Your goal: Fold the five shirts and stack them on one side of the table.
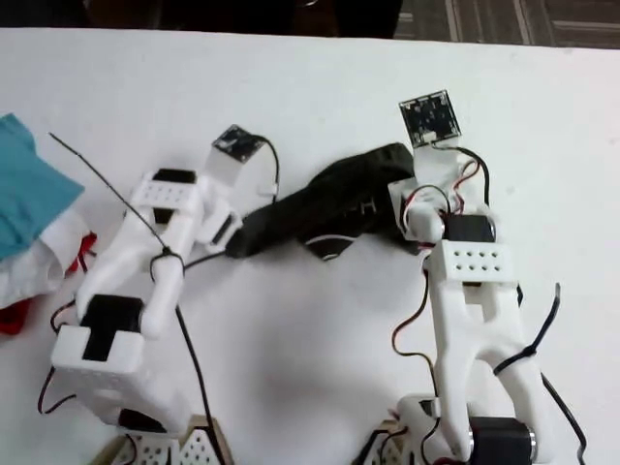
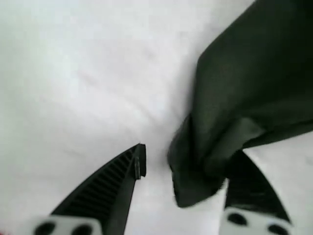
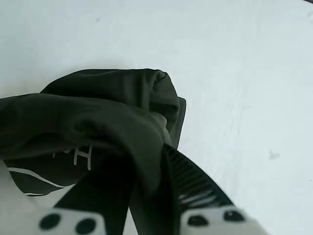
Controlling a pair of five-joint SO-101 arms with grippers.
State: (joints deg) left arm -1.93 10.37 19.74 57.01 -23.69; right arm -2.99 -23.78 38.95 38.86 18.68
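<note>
A black shirt (image 1: 329, 203) lies bunched in a long roll on the white table (image 1: 310, 87), between my two arms. My left gripper (image 1: 232, 234) is at the shirt's left end. In the left wrist view this gripper (image 2: 190, 156) is open, and a corner of the black shirt (image 2: 234, 88) lies between the jaws against one finger (image 2: 252, 188). My right gripper (image 1: 407, 215) is at the shirt's right end. In the right wrist view it (image 3: 146, 191) is shut on a fold of the black shirt (image 3: 107, 112), which drapes over its fingers (image 3: 193, 183).
A pile of other shirts sits at the table's left edge: teal (image 1: 27, 184) on top, white (image 1: 39, 263) under it, red (image 1: 15, 312) lowest. Cables trail from both arms over the near table. Bare tabletop stretches behind the arms.
</note>
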